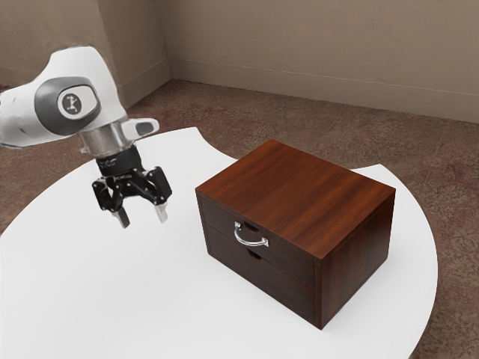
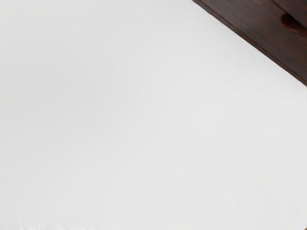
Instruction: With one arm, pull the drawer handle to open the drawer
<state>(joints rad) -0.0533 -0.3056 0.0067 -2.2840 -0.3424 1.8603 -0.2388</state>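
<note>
Pincer (image 1: 142, 215): left of centre in the exterior view, pointing down, its two black fingers (image 1: 123, 216) spread wide with nothing between them.
Pincer height: it hangs over the table and touches nothing.
Arm (image 1: 67, 105): white with a grey joint cap, it enters from the upper left of the frame and bends down to the pincer.
Table (image 1: 112, 299): white with a rounded edge, it fills the lower half of the frame. The part under the pincer is bare.
Wrist view: it shows the white table surface under the hand, and beyond it a corner of the cabinet's dark front with a small dark recess (image 2: 290, 20).
Cabinet (image 1: 299, 187): a dark reddish wooden box standing on the table, right of centre in the frame, with one corner turned toward the camera.
Upper drawer (image 1: 288, 252): on the face toward the frame's lower left. Its front lies flush with the cabinet, so it is shut.
Handle (image 1: 249, 238): a silver curved bar on the upper drawer's front, near the middle of that face's width and just above the seam between the drawers.
Lower drawer (image 1: 262, 278): below the upper one, also flush.
Pincer to handle: well apart, with the pincer left of the cabinet in the frame and bare table between them.
Floor (image 1: 419, 149): brown carpet around the table.
Walls (image 1: 337, 37): beige, across the top of the frame.
</note>
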